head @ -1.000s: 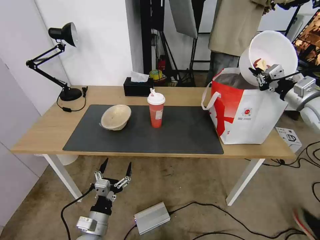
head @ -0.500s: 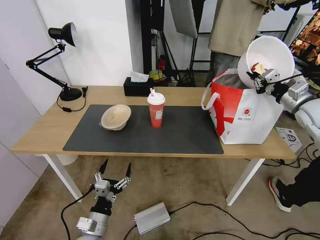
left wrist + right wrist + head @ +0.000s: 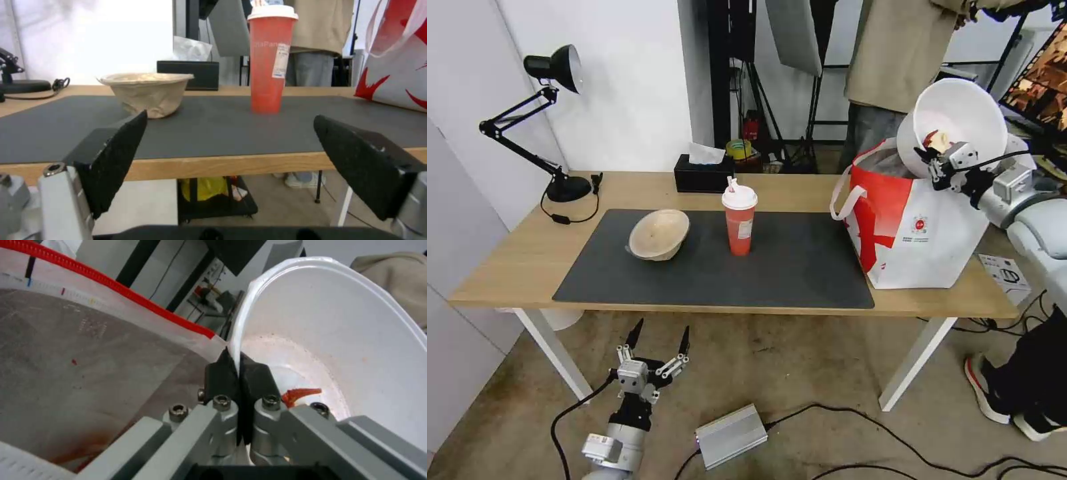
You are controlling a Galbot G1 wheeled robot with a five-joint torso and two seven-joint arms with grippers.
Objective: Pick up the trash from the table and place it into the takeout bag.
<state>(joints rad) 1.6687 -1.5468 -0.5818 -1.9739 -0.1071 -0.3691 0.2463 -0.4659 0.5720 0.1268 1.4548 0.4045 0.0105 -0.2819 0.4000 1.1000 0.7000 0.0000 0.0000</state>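
White bowl (image 3: 960, 120) looked light and thin; your right gripper (image 3: 932, 160) pinched its rim above the takeout bag (image 3: 920, 227). Left gripper (image 3: 657, 341) hung wide open, empty, in front of the table (image 3: 507, 267).

A black desk lamp (image 3: 550, 107) stands at the far left corner of the counter, its cord (image 3: 570, 217) looping beside its base. A black tissue box (image 3: 702, 175) sits at the far edge, a white tissue poking up. On the floor lie a silver metal box (image 3: 731, 437), black cables (image 3: 894, 433) and a white carton (image 3: 1006, 275) to the right.
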